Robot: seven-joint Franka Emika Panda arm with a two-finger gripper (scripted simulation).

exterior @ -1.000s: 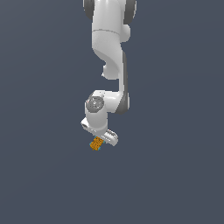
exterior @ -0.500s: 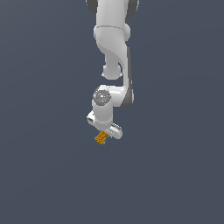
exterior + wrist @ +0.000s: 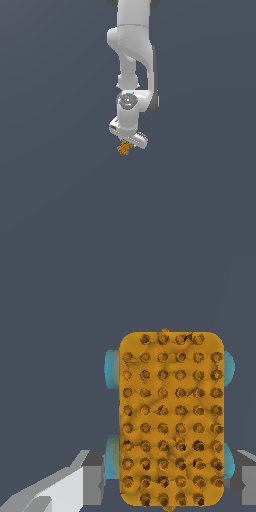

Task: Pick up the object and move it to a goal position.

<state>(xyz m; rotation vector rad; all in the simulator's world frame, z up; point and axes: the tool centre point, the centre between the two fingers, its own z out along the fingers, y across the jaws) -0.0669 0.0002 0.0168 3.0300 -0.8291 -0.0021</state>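
The object [image 3: 124, 148], a small orange-brown block with dark speckles and cyan trim, hangs just under the white hand of the arm in the exterior view. My gripper [image 3: 125, 146] is shut on it. In the wrist view the object [image 3: 171, 418] fills the middle, its studded orange face toward the camera, cyan edges [image 3: 112, 368] at its sides. Grey fingers [image 3: 92, 478] press on its lower part from both sides. The goal position does not show in either view.
Plain dark grey-blue ground fills both views. The white arm [image 3: 133, 55] reaches down from the top of the exterior view.
The arm has swung toward the exterior view's right and lifted a little, and the object has travelled with it between the fingers. The hand has turned slightly.
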